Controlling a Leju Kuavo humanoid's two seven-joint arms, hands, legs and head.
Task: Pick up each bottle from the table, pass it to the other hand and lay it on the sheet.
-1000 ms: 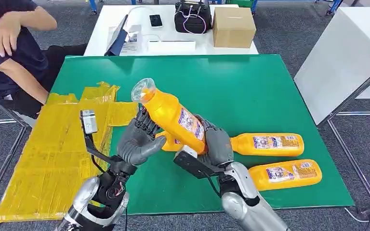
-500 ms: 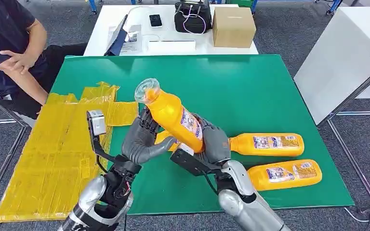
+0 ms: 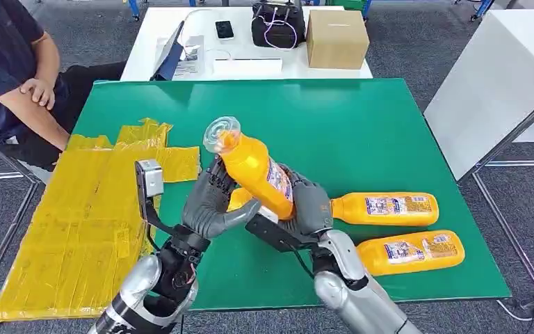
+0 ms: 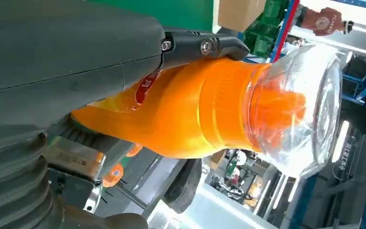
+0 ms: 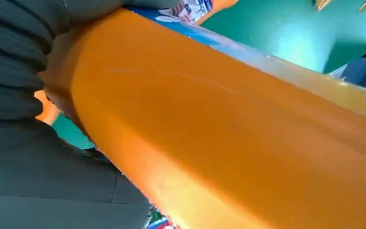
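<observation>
Orange bottle (image 3: 254, 170) held up over the green table (image 3: 361, 132), tilted, clear cap toward the yellow sheet (image 3: 76, 216). Right hand (image 3: 309, 205) grips its lower body; left hand (image 3: 212, 202) is open beside the upper body on the other side, mid-handover. Looks rigid, glossy plastic, likely full, so fairly heavy and slippery; best taken around the labelled waist, not the cap. Count: three bottles clear, one held, two lying (image 3: 386, 209) (image 3: 410, 252) on the table; an orange bit behind the hands may be a fourth, can't tell. One sheet, no bottles on it.

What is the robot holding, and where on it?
An orange bottle: the right hand grips its lower body, the left hand is open beside its upper part.
</observation>
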